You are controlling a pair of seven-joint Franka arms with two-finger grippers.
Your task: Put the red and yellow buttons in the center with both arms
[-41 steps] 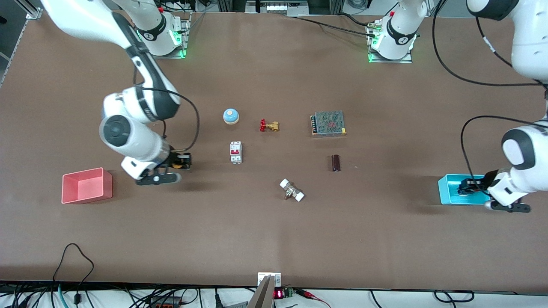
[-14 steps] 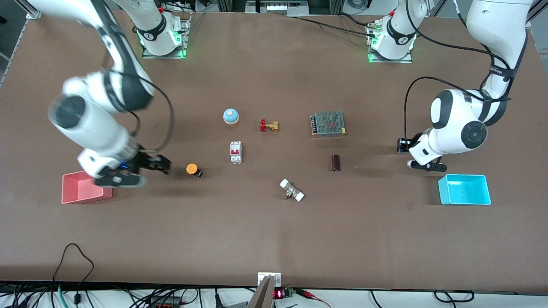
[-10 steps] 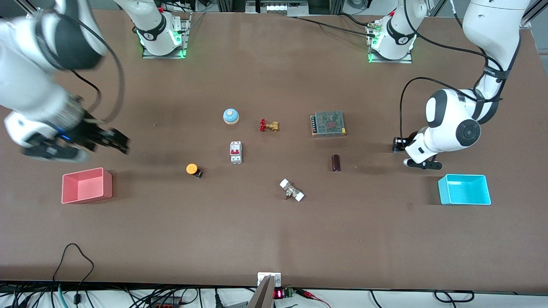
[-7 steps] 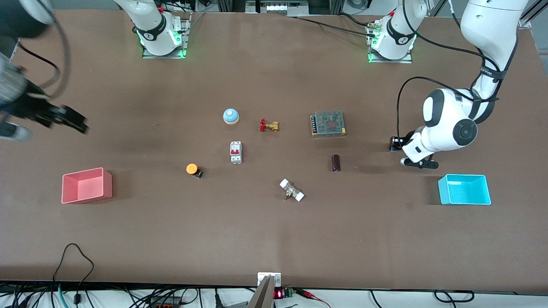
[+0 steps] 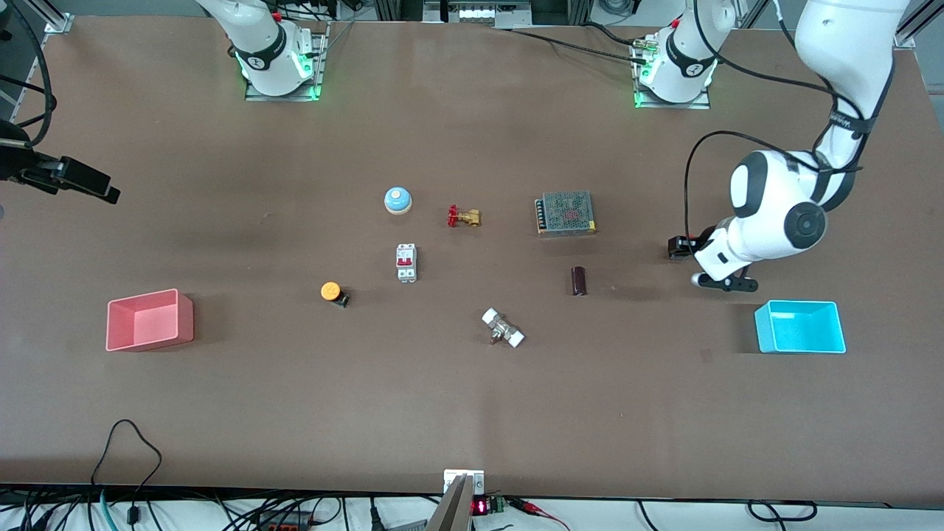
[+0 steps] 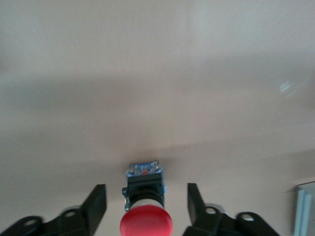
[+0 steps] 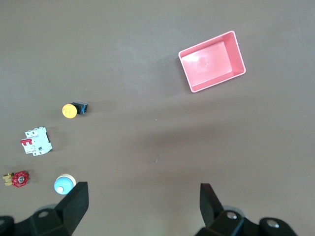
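The yellow button (image 5: 330,291) lies on its side on the brown tabletop (image 5: 472,383), between the pink bin and the breaker; it also shows in the right wrist view (image 7: 70,110). My right gripper (image 5: 96,188) is open and empty, raised high over the right arm's end of the table (image 7: 143,189). The red button (image 6: 146,223) lies on the table between the open fingers of my left gripper (image 6: 146,189), with a gap on each side. In the front view, the left gripper (image 5: 680,248) is low over the table between the dark cylinder and the cyan bin.
A pink bin (image 5: 150,318) stands at the right arm's end and a cyan bin (image 5: 800,327) at the left arm's end. In the middle are a blue bell (image 5: 397,200), a brass valve (image 5: 463,217), a breaker (image 5: 406,262), a power supply (image 5: 566,213), a dark cylinder (image 5: 579,281) and a white-ended fitting (image 5: 503,328).
My right gripper let go of the yellow button, rose and swung away toward its end of the table. My left gripper came from the cyan bin toward the middle and is moving low over the table.
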